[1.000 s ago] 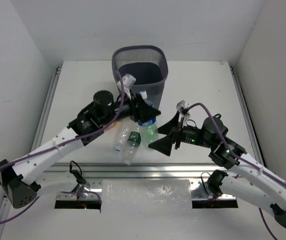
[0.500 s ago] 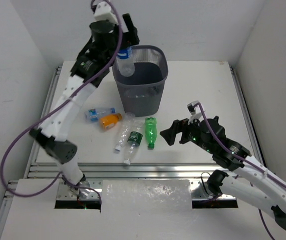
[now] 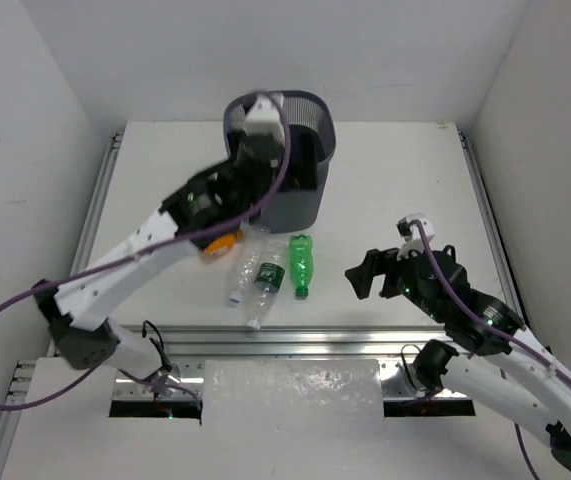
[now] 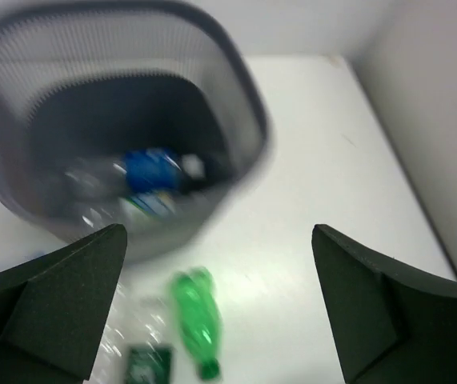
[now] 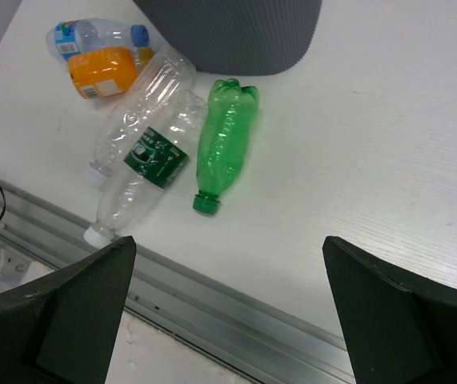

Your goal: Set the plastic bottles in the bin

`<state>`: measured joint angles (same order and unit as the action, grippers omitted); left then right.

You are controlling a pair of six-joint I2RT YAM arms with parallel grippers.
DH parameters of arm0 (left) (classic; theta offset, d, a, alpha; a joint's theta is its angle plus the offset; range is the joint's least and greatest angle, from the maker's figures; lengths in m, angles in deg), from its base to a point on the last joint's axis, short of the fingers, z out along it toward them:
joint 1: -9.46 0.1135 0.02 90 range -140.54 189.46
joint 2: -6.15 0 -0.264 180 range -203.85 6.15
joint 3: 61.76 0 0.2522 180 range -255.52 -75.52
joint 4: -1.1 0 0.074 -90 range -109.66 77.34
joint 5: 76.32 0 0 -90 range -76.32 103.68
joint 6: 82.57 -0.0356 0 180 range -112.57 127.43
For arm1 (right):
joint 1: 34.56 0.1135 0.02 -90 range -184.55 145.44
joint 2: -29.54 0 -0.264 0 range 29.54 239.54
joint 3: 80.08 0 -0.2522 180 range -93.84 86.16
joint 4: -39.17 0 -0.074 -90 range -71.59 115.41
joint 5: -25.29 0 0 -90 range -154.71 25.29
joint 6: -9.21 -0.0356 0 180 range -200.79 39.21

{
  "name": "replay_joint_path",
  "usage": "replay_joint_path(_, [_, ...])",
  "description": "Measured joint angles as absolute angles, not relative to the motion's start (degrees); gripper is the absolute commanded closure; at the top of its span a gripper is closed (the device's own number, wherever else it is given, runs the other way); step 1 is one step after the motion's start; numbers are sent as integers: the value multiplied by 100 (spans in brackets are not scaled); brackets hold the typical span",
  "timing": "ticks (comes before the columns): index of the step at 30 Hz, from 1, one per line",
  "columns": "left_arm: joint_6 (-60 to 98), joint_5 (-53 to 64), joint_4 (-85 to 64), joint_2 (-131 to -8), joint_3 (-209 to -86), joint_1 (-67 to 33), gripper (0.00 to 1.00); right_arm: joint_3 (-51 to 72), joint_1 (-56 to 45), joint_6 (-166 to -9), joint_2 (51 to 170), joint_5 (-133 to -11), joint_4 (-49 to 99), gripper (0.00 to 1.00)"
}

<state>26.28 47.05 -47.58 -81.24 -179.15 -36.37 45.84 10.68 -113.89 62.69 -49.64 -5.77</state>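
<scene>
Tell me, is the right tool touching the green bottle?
Apart. The top view shows bare table between the right tool and the green bottle.

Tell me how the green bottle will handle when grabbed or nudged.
The green bottle looks empty and see-through, so probably light. It lies on its side, so a nudge may roll it. Its ribbed plastic wall would likely dent when squeezed.

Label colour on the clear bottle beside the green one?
Dark green label, best seen in the right wrist view.
</scene>
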Motion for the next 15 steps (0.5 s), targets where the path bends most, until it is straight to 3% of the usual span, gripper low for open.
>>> replay_joint_path(3, [3148,4805,-4469,-7392,-16654,-4590,5,4584,1068,-11400,6040,-4804,-817,1])
replay_joint_path(6, [3577,4875,-4334,-7386,-15692,-4756,5,4584,1068,-11402,5884,-4686,-1012,1])
replay_joint_path(9, [3883,4932,-3951,-8015,-15013,-4714,6,4591,1068,-11413,5723,-4621,-1160,1])
replay_joint_path(15, [4156,4772,-3722,-9455,-14396,-4710,15,4768,1068,-11426,5497,-4494,-1248,1])
